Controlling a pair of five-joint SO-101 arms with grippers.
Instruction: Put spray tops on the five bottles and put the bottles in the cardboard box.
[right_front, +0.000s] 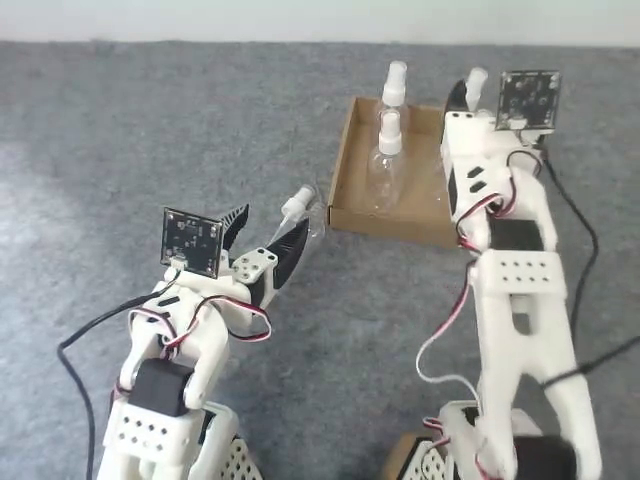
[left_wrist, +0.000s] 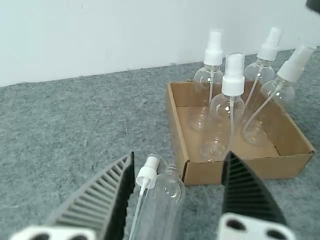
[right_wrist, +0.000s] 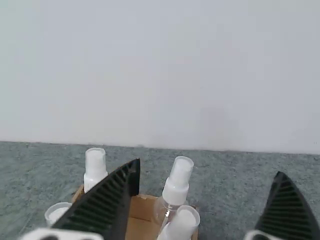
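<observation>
A clear open bottle and a loose white spray top show between the spread fingers of my left gripper, just in front of the cardboard box. In the high view this bottle lies beside the box's near left corner, with the left gripper open around it. Several capped bottles stand upright inside the box. My right gripper hangs open over the box's right side, above the spray tops, with one top below the gap of the right gripper.
Grey carpet covers the table, with free room left of the box. A pale wall stands behind it. The right arm's white body runs along the box's right edge.
</observation>
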